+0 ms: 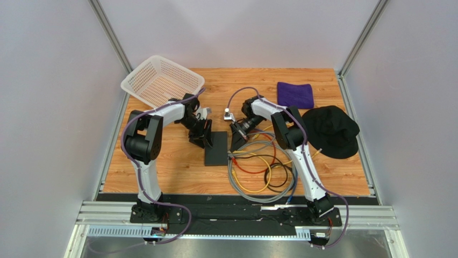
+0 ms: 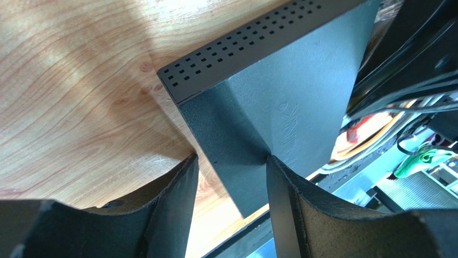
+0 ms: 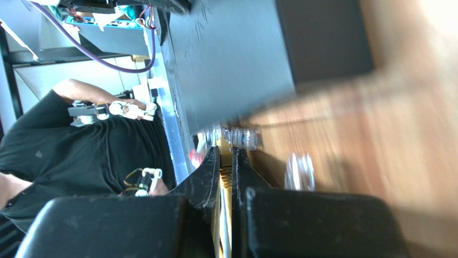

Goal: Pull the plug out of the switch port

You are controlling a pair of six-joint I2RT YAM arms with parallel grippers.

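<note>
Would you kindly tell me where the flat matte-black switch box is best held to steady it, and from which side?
Grip the flat matte-black switch box at its far left corner, from the left: it lies flat, and the tangled coloured cables crowd its right edge.

No text clear enough to read.
Found only raised lettering [image 2: 290, 131] on the top face of the switch [image 2: 322, 64], seen at an angle in the left wrist view, too faint to spell out; likewise blurred in the right wrist view.
</note>
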